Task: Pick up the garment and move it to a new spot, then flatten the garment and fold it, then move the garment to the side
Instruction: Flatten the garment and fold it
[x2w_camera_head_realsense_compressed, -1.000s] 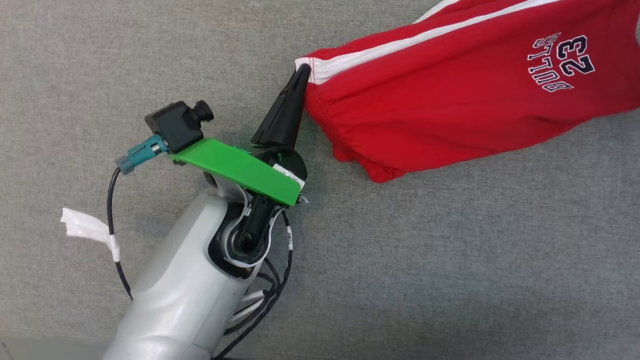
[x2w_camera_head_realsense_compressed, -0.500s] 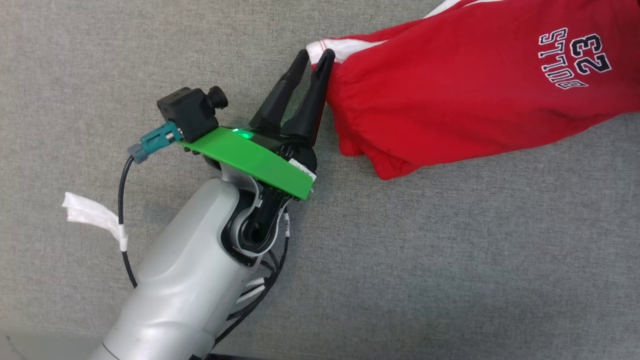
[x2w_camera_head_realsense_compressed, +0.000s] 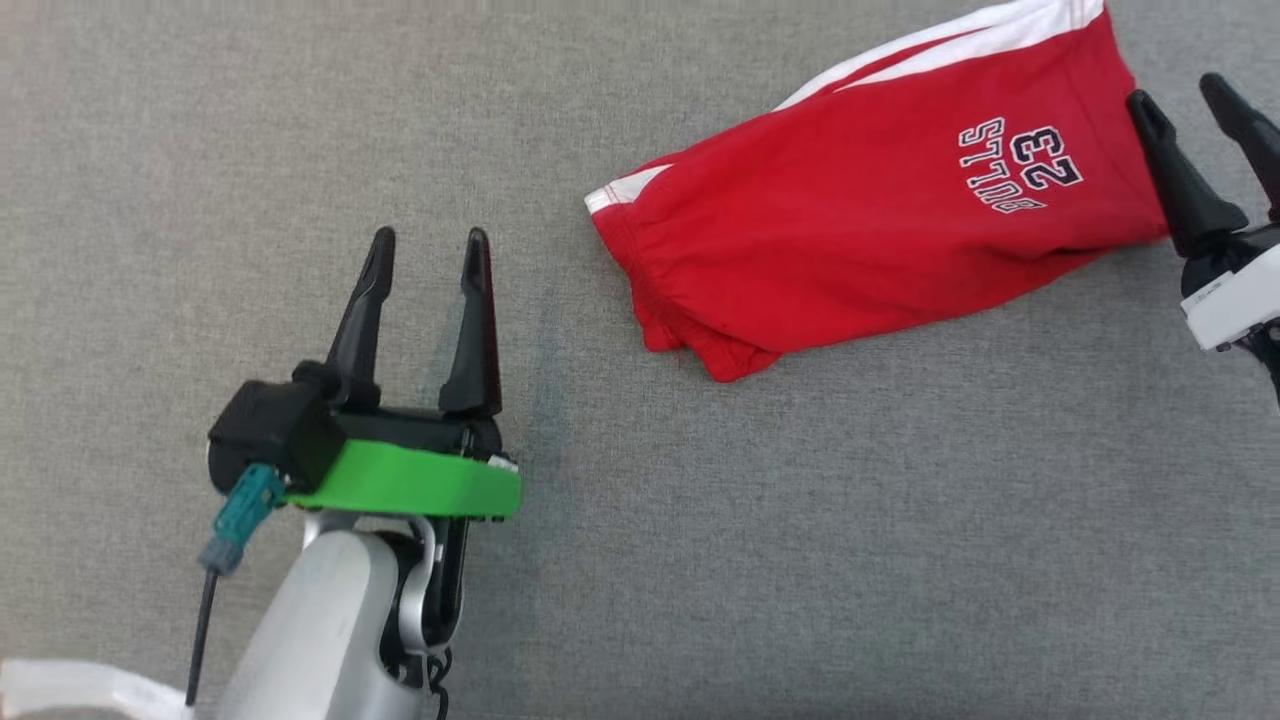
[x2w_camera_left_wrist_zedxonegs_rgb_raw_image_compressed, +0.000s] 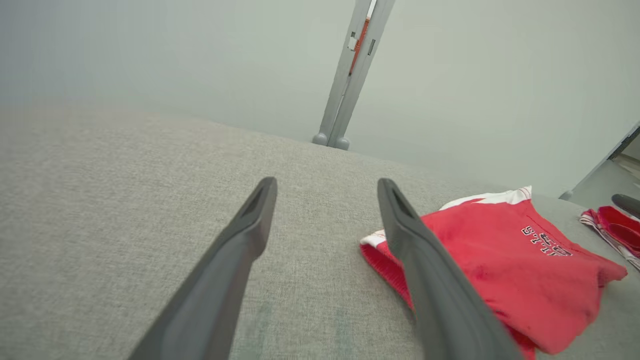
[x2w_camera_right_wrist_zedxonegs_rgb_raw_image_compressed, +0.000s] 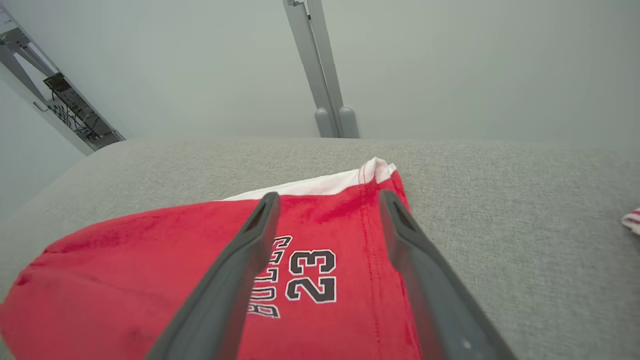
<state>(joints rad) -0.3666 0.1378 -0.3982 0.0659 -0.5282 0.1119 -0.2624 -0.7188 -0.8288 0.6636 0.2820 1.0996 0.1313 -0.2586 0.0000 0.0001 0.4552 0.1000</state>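
Wide and empty, the left hand (x2w_camera_head_realsense_compressed: 430, 240) and right hand (x2w_camera_head_realsense_compressed: 1178, 92) flank the folded red white-striped shorts (x2w_camera_head_realsense_compressed: 850, 230); moving them aside likely means gripping both ends.

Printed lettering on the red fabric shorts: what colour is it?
The printed lettering is dark navy with white outlines, clearest in the right wrist view.

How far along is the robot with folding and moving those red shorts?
Looks done: the red shorts lie flat on the grey surface, seemingly folded in half. In hand: nothing; the left gripper is open, clear of the waistband, and the right gripper is open beside the hem. Left: possibly the move to the side; whether this is the final spot I cannot tell.
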